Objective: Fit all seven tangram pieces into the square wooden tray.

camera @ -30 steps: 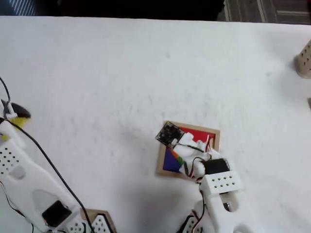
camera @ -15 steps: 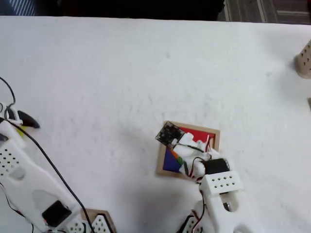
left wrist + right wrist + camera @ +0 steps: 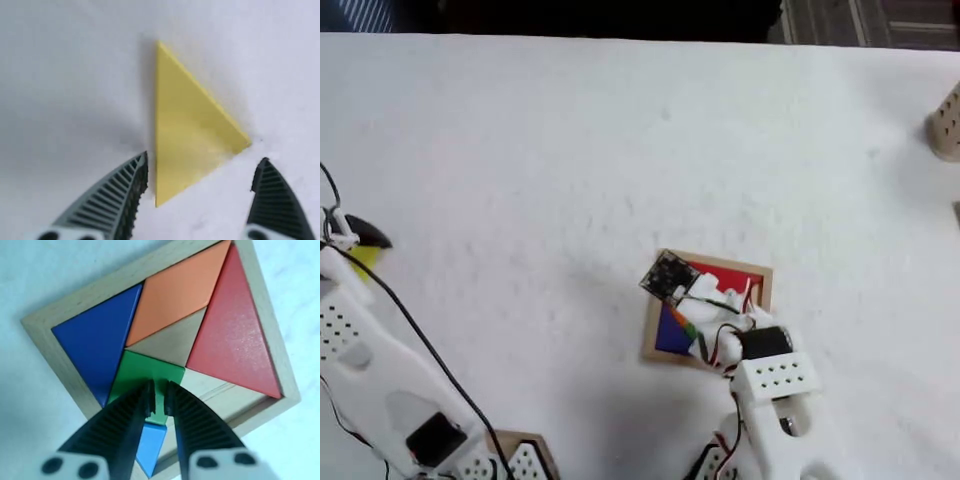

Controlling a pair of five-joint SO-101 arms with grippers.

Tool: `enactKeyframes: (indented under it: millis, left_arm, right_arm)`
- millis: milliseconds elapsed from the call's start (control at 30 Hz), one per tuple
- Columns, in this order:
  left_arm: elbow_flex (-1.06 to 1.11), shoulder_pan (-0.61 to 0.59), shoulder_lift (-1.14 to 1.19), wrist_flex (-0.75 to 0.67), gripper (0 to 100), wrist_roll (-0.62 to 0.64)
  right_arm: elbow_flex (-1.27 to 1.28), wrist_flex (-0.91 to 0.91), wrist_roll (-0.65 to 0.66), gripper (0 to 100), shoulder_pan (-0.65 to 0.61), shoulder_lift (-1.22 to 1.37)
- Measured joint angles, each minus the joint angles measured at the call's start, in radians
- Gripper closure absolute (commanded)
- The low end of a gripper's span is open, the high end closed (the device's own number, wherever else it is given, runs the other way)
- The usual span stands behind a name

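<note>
The square wooden tray (image 3: 40,325) holds a dark blue triangle (image 3: 97,335), an orange parallelogram (image 3: 177,287), a red triangle (image 3: 230,342), a tan triangle (image 3: 165,345), a green square (image 3: 142,371) and a small light blue triangle (image 3: 150,445). My right gripper (image 3: 158,387) is shut, its tips just over the green square. A bare strip of tray floor (image 3: 220,392) lies beside the red triangle. At the table's far left lies a yellow triangle (image 3: 187,130), flat on the white surface. My left gripper (image 3: 202,162) is open with a finger on either side of it.
In the high view the tray (image 3: 766,276) sits right of centre near the front, under the right arm. A perforated wooden block (image 3: 945,125) stands at the right edge. A wooden base (image 3: 525,455) lies at the front left. A black cable (image 3: 420,335) trails over the left arm.
The left gripper swung slightly toward the front and back again over the yellow triangle. The right arm and the tray have not moved.
</note>
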Motion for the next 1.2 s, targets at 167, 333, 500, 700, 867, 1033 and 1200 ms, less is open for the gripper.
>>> enactKeyframes:
  millis: [167, 333, 500, 700, 867, 1033, 1200]
  left_arm:
    - [-0.041, 0.0, -0.018, 0.026, 64, 0.018]
    - [-0.069, 0.006, -0.005, 0.018, 64, 0.025]
    - [-0.124, 0.046, 0.054, 0.015, 64, 0.026]
    - [-0.184, 0.054, 0.124, 0.015, 64, 0.026]
    - [-0.221, 0.054, 0.164, 0.015, 64, 0.026]
    - [-0.238, 0.055, 0.198, 0.015, 64, 0.026]
    - [-0.247, 0.057, 0.219, 0.003, 64, 0.026]
  right_arm:
    - [0.0, 0.0, 0.0, 95.4, 0.0, 0.0]
    - [0.0, 0.0, 0.0, 95.4, 0.0, 0.0]
    - [0.0, 0.0, 0.0, 95.4, 0.0, 0.0]
    - [0.0, 0.0, 0.0, 95.4, 0.0, 0.0]
    - [0.0, 0.0, 0.0, 95.4, 0.0, 0.0]
    - [0.0, 0.0, 0.0, 95.4, 0.0, 0.0]
    - [0.0, 0.0, 0.0, 95.4, 0.0, 0.0]
